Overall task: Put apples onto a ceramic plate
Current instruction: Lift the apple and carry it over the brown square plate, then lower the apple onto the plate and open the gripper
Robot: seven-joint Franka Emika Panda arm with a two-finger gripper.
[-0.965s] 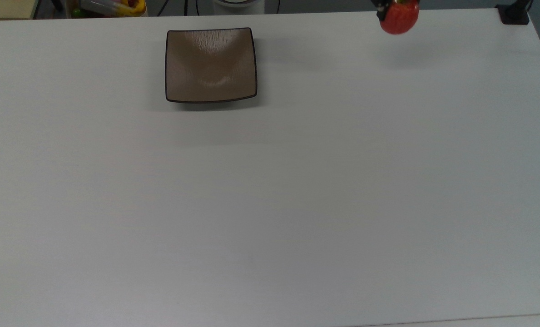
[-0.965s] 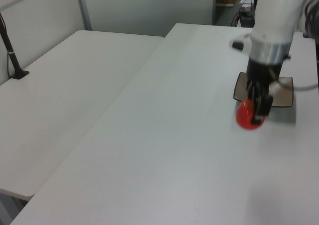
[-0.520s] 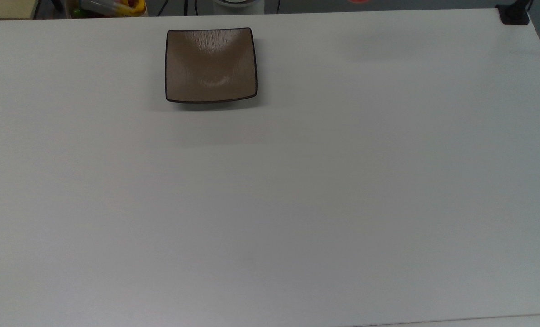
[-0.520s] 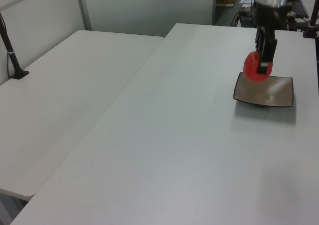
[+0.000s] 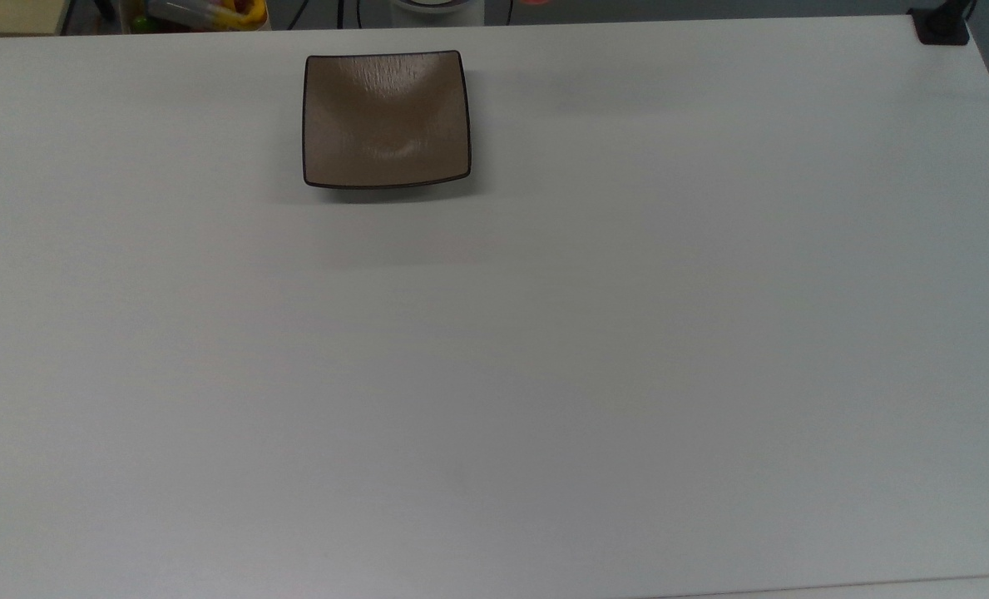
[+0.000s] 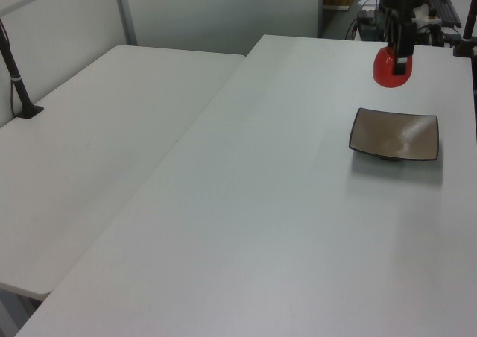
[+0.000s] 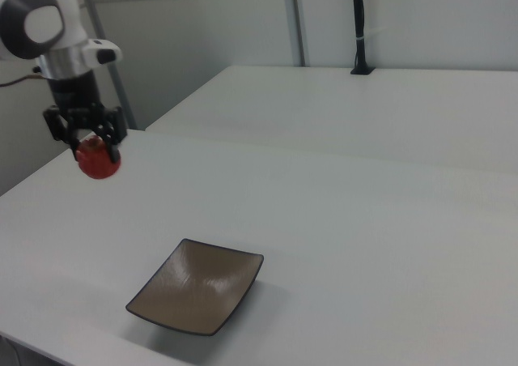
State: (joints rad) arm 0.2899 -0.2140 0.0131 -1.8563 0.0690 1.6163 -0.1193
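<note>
White table (image 5: 544, 349) bears the ceramic plate (image 5: 386, 119); gripper (image 7: 87, 149) clenched on the apple (image 7: 98, 160), its top hidden.

White tables (image 6: 246, 225), grey partition wall (image 7: 202, 26).

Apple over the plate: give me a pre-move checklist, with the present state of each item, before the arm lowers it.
1. Grip: ok. The tool is shut on the apple, which hangs below the fingers.
2. Apple off the table: ok. It hangs in the air above the white table.
3. Ceramic plate free to receive: ok. Its surface is bare.
4. Plate seated: ok. It rests flat on the table and sits square in the top view.
5. Apple lined up over the plate: not ok. In the right view it hangs up and to the right view's left of the plate.
6. Drop height: not ok. The apple is still high above the table.
</note>
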